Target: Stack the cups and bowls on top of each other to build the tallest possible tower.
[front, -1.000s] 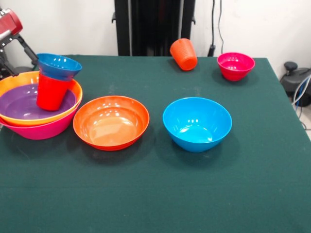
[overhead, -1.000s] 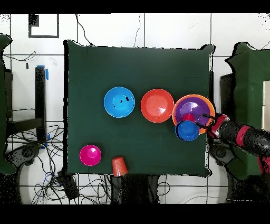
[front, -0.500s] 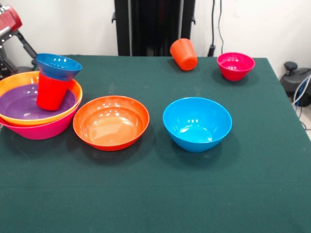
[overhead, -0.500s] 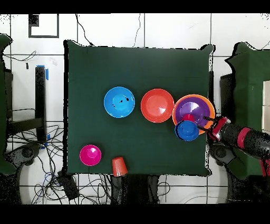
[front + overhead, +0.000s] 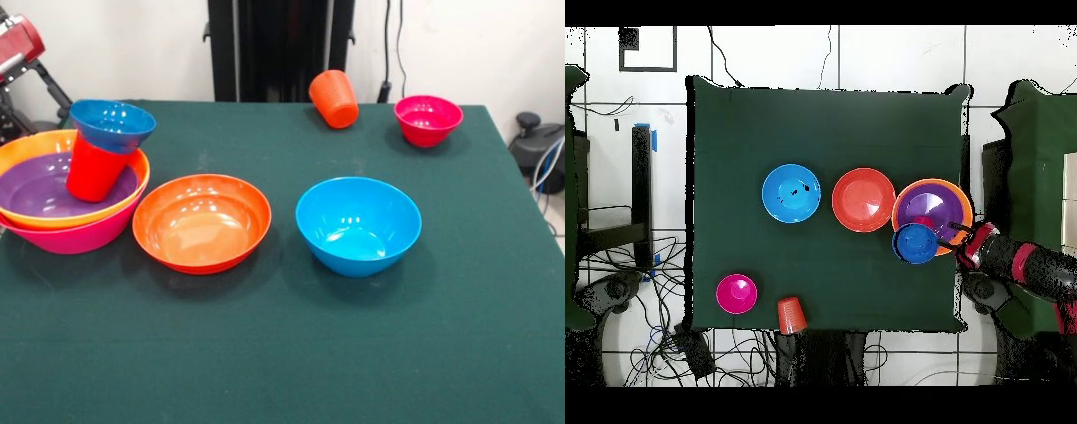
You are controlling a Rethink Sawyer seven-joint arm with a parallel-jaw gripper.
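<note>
At the table's left edge stands the tower: a big pink bowl (image 5: 79, 234) holds a yellow-orange bowl (image 5: 18, 152) and a purple bowl (image 5: 35, 190). A red cup (image 5: 93, 168) leans inside the purple bowl, and a small blue bowl (image 5: 112, 124) sits tilted on its rim. In the overhead view my gripper (image 5: 953, 238) is just beside the small blue bowl (image 5: 914, 243); whether they touch is unclear. A red-orange bowl (image 5: 201, 221), a medium blue bowl (image 5: 357, 223) and a small magenta bowl (image 5: 428, 119) stand apart. An orange cup (image 5: 334, 98) lies on its side.
The red and black arm (image 5: 16, 44) reaches in over the table's edge beside the tower. The green table (image 5: 282, 353) has open cloth along its front. Cables and a black device (image 5: 538, 146) lie off the table's right side.
The red cup has tipped further and the small blue bowl on it has shifted a little toward the table's middle. My gripper has moved slightly beside it.
</note>
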